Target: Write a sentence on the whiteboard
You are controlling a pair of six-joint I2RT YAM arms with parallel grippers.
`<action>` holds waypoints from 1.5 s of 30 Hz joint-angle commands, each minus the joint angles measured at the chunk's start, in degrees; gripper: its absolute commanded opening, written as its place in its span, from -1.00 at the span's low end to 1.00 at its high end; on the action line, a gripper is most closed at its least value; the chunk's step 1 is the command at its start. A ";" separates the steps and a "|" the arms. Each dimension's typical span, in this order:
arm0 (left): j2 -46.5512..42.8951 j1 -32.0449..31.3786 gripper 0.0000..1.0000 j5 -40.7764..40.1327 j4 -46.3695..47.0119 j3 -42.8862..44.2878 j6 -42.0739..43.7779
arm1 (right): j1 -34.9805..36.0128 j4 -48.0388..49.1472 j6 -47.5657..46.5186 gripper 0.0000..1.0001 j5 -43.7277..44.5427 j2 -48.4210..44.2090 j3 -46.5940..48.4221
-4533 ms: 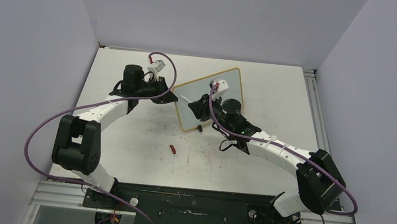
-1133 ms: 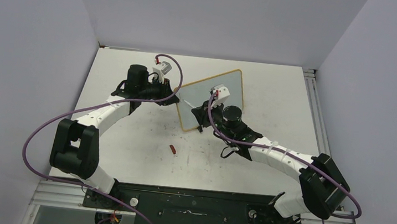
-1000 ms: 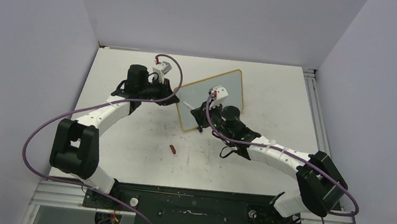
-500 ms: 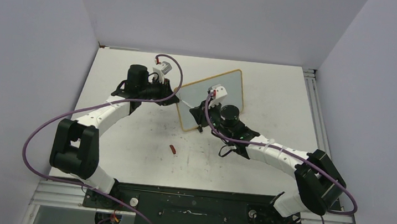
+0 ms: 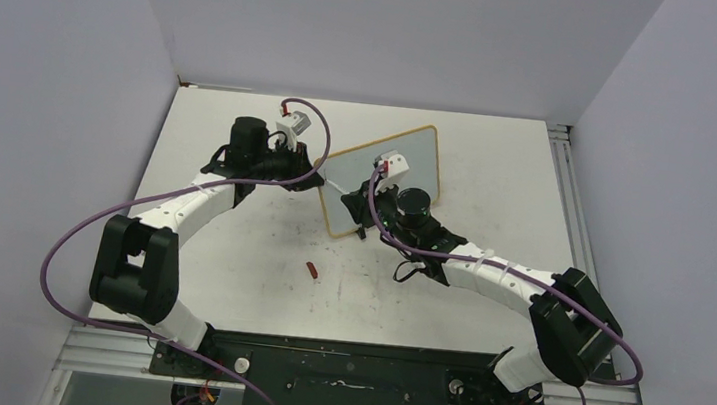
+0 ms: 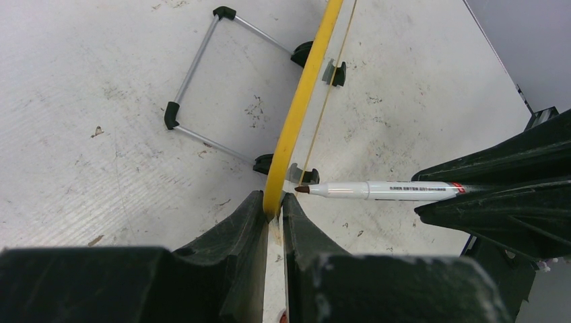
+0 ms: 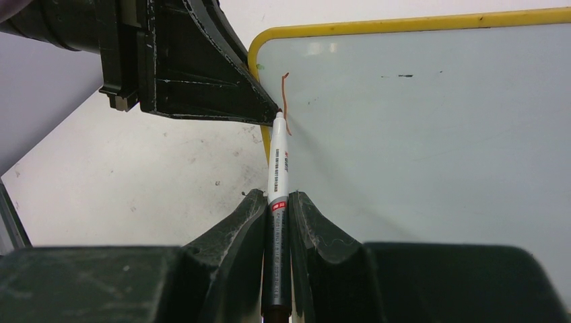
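The whiteboard, glossy white with a yellow frame, stands tilted on the table. My left gripper is shut on its left frame edge, and the fingers pinch the yellow rim. My right gripper is shut on a white marker, and the marker's tip touches the board near its top left corner. Of the sentence, only one short red stroke shows; no words are legible. The marker also shows in the left wrist view and in the top view.
A small red cap lies on the table in front of the board. The board's wire stand with black feet rests behind it. The tabletop is scuffed. Grey walls close in the back and both sides.
My right gripper with the marker has shifted slightly down along the board over the last few seconds. My left gripper holds the board's edge as before.
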 commanded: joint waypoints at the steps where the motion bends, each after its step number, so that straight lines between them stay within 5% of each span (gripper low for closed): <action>1: -0.55 -0.82 -1.00 -1.12 -3.03 1.32 1.43 | 0.45 3.73 -0.19 -0.89 0.85 1.13 2.61; 45: -0.90 -0.88 -1.00 -1.45 -3.43 1.52 1.52 | 0.45 2.26 -0.12 -0.89 6.78 -2.44 -0.20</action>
